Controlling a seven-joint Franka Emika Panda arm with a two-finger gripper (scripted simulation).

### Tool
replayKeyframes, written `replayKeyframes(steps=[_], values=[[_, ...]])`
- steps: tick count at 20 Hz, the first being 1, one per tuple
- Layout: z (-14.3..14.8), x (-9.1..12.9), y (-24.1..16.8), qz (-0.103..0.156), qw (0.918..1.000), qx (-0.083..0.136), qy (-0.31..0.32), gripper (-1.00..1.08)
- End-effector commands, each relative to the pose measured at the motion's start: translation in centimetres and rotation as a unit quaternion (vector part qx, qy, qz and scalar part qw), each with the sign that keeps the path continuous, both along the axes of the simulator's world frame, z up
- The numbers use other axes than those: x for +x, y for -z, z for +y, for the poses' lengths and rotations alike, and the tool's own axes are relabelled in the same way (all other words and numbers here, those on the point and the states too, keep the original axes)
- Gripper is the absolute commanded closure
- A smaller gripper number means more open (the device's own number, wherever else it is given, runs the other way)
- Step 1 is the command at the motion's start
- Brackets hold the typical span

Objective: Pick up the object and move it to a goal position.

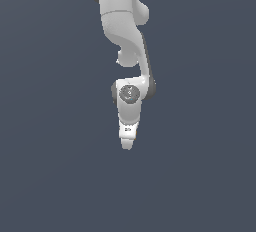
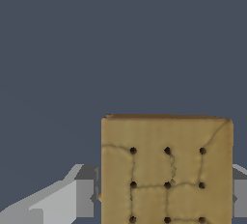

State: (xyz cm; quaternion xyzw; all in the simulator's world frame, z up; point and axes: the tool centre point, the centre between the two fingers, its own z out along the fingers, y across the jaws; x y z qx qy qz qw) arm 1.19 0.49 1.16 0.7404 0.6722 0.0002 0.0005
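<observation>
I judged the carry step was in hand: the wrist view showed the object point(image 2: 166, 170), a tan block with rows of dark dots, filling the space between the 2 grey fingers point(image 2: 84, 196), which sat against its sides, so the pincer point(image 2: 164, 199) was clamped on it. The next move, as I read it, called for a steady carry to the goal without loosening; no goal marker showed in either view. The exterior view gave me the arm point(image 1: 125, 21) reaching down with the pincer pointing down, but the block was hidden there. Only the wrist view revealed the grasp.
</observation>
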Motion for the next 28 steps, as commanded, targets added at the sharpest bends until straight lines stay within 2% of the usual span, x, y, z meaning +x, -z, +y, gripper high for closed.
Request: replayKeyframes(steps=[1, 7, 13, 28], values=[[0.0, 0.0, 0.0, 0.000, 1.0000, 0.000, 0.000, 1.08], [-0.8, -0.4, -1.0, 0.000, 1.0000, 0.000, 0.000, 1.08], [-2.7, -1.5, -3.6, 0.000, 1.0000, 0.000, 0.000, 1.08], [-11.8, -6.1, -16.1, 0.000, 1.0000, 0.000, -0.001, 1.08]])
